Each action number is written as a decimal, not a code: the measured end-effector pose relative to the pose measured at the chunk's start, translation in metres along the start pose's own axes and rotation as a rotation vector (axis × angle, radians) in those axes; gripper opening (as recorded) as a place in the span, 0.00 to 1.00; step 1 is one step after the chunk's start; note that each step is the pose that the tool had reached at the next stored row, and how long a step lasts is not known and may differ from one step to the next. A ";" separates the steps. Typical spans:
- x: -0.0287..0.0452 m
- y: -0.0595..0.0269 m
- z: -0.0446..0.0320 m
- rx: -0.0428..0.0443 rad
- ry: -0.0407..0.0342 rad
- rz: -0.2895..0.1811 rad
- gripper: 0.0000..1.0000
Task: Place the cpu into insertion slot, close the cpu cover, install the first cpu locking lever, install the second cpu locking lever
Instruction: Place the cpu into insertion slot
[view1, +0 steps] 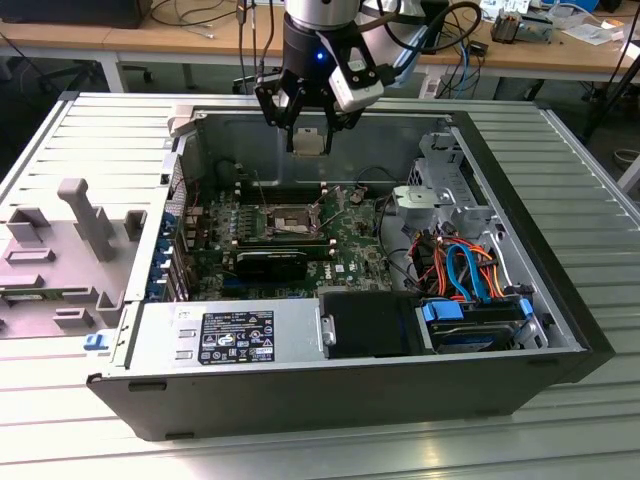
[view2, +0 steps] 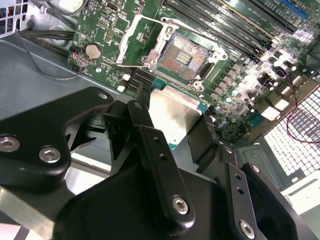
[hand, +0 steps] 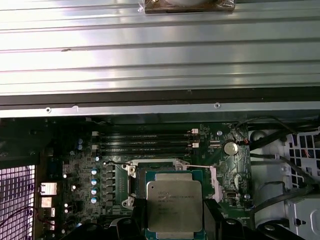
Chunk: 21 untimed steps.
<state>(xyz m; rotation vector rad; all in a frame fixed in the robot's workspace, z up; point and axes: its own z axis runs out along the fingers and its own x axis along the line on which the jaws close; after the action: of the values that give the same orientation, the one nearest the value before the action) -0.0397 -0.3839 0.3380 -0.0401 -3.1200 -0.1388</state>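
A slatted bench (view1: 570, 150) carries an open case (view1: 300, 395), with a grey fixture (view1: 70, 235) lying at nine o'clock of it in the exterior view. Over the inside of the case the gripper (view1: 307, 135) hangs with the cpu (view1: 308, 143) pinched by two opposite edges, its fingers (view2: 145, 131) drawn in narrow around the chip and the silver top showing between them in both wrist views. The slot (view1: 290, 222) sits on the green board (view1: 350, 255) at six o'clock of the chip, well apart from it and lower down. The second wrist view shows its dark pin field (view2: 182, 55) bare and the cover (view2: 128, 41) swung up beside it, so nothing looks to block the opening. Orange and blue cables (view1: 460, 265) bunch at three o'clock of the board, away from the socket. The step in hand appears to be carrying the chip over for seating, with none of the later steps done. To do it well, the chip should be kept level and squared to the slot's rim before it drops. It should come straight down with no sideways slide over the pins, and the grip should ease off only once the chip rests flat within the rim. A tilted or offset landing risks bent pins, so alignment matters more than speed here.
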 end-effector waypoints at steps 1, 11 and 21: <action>0.0000 0.0000 0.0001 0.0000 0.0000 0.000 0.54; 0.0000 -0.0002 0.0018 0.0001 0.0000 0.000 0.54; -0.0001 -0.0002 0.0020 -0.0003 -0.0010 0.011 0.54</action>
<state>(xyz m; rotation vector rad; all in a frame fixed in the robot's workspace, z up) -0.0396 -0.3839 0.3360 -0.0575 -3.1203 -0.1391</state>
